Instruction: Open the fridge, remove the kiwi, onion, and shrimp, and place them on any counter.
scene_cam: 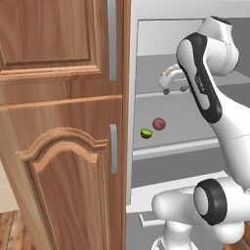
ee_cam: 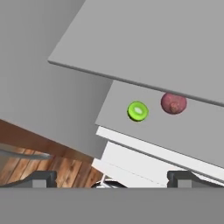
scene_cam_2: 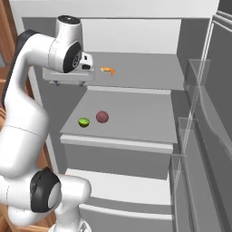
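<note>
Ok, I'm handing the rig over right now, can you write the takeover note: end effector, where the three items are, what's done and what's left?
End effector: open, holding nothing, up at the upper shelf level inside the fridge, left of the shrimp.
Fridge: door open.
Shrimp: on the upper shelf.
Kiwi and onion: side by side on the shelf below, kiwi to the left, apart.
Done: fridge opened.
Left: take out all three and set them on a counter; none grasped yet.

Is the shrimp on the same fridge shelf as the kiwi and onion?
No: the shrimp lies on the shelf above the kiwi and onion.
</note>
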